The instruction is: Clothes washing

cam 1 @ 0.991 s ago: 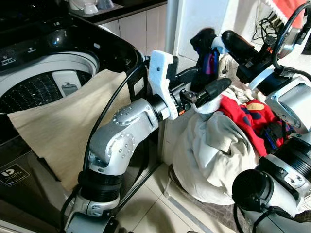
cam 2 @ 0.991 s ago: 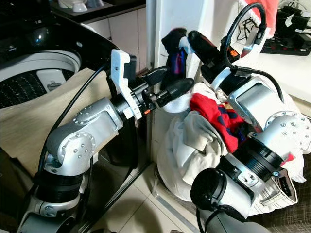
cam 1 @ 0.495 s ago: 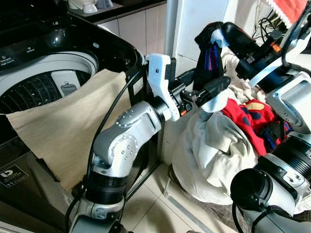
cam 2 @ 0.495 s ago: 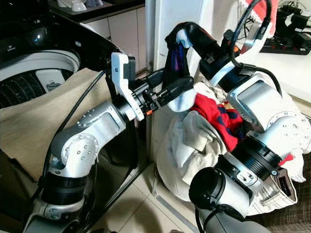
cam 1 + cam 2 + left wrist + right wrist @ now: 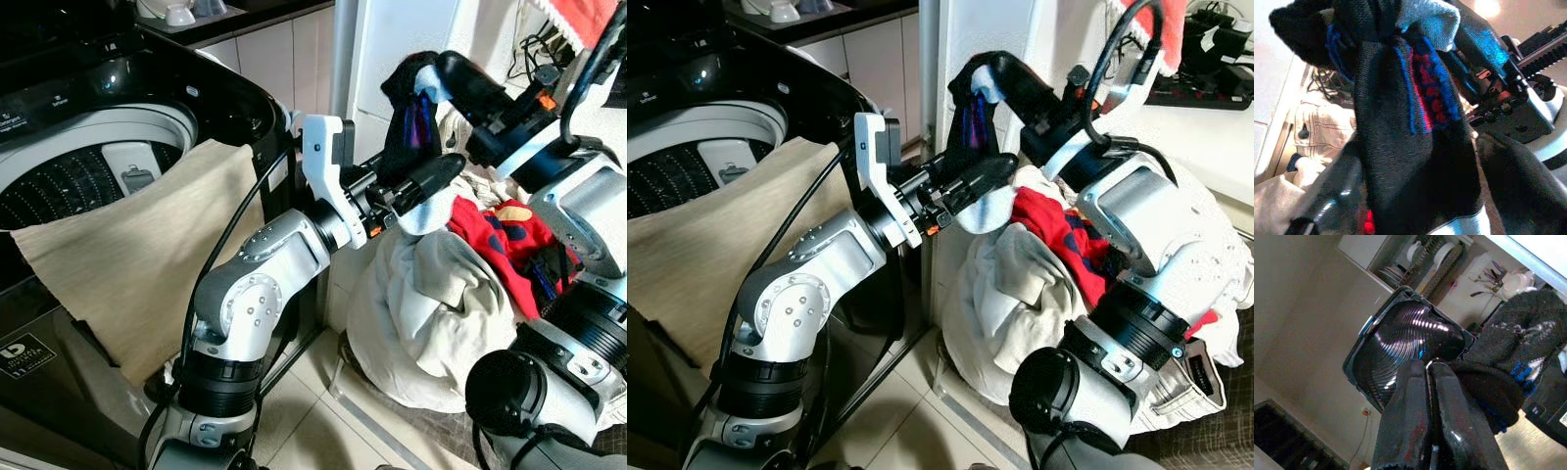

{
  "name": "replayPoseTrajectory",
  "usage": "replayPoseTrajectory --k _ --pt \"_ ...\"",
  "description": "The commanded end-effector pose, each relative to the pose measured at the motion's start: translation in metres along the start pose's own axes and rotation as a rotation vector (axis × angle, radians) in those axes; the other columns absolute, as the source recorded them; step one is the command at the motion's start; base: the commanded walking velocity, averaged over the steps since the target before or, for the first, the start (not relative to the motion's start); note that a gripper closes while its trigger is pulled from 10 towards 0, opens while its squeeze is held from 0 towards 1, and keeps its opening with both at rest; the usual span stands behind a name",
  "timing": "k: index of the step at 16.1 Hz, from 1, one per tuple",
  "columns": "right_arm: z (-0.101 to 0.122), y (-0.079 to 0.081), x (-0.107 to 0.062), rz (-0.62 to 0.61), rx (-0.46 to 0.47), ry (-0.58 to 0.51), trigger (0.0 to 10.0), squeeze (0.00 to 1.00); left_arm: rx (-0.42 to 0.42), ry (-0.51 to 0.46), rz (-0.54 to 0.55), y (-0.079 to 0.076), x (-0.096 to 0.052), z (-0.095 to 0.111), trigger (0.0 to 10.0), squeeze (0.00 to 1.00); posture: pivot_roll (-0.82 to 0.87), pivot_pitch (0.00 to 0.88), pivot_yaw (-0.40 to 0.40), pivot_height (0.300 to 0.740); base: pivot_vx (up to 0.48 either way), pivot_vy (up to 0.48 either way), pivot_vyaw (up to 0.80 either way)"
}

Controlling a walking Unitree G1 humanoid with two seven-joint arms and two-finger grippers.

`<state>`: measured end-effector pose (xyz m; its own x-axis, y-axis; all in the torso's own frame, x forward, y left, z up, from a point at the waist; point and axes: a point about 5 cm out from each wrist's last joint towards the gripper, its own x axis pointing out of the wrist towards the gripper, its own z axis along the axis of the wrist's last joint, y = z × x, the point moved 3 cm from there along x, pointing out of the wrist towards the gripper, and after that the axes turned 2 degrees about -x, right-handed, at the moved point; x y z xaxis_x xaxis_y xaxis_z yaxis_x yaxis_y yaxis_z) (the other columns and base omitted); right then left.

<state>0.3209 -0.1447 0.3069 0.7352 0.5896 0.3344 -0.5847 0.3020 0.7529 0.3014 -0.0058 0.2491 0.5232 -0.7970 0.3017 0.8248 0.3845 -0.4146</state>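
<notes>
While right gripper (image 5: 428, 70) fingers pinch sock (image 5: 409, 117), left gripper (image 5: 416, 176) straddles it.

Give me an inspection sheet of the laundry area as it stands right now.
Surface: brown woven material under the laundry pile.
Job's things: dark sock hanging; beige cloth draped over the open washing machine.
Clutter: red garment on the pile.
Grippers: right gripper shut on the sock's top; left gripper with jaws apart around its lower part.
Cables: black cable along the left arm.
Surroundings: cabinets behind.
</notes>
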Motion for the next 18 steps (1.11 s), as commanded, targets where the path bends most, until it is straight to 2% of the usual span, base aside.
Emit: replayPoseTrajectory --k 1,4,6,9,10,18 --pt "-0.0014 0.0035 -0.0011 0.002 -0.021 0.005 0.0 0.00 -0.011 -0.008 0.013 0.0041 -0.0009 0.0005 0.0 0.00 -0.20 0.000 0.011 0.740 0.000 0.000 0.00" --pt "-0.0036 0.0035 -0.0021 -0.007 -0.021 0.007 0.0 0.00 -0.018 0.006 0.011 0.0039 -0.0016 -0.0025 0.0 0.00 -0.21 0.000 0.014 0.740 0.000 0.000 0.00" --pt "-0.0056 0.0046 -0.0019 -0.011 -0.022 0.009 0.0 0.00 -0.040 0.043 0.067 0.0103 -0.0005 -0.0062 0.0 0.00 -0.21 0.000 0.016 0.740 0.000 0.000 0.00" --pt "-0.0061 0.0056 -0.0017 -0.013 -0.024 0.010 0.0 0.00 -0.008 0.042 0.083 0.0126 -0.0001 -0.0048 0.0 0.00 -0.21 0.000 0.015 0.740 0.000 0.000 0.00" --pt "-0.0063 0.0062 -0.0016 -0.013 -0.027 0.012 0.0 0.00 -0.038 0.037 0.080 0.0129 -0.0009 -0.0058 0.0 0.00 -0.21 0.000 0.013 0.740 0.000 0.000 0.00" --pt "-0.0061 0.0057 -0.0024 -0.022 -0.022 0.016 0.0 0.00 0.031 0.046 0.022 0.0059 -0.0025 -0.0061 0.0 0.00 -0.20 0.000 0.013 0.740 0.000 0.000 0.00"
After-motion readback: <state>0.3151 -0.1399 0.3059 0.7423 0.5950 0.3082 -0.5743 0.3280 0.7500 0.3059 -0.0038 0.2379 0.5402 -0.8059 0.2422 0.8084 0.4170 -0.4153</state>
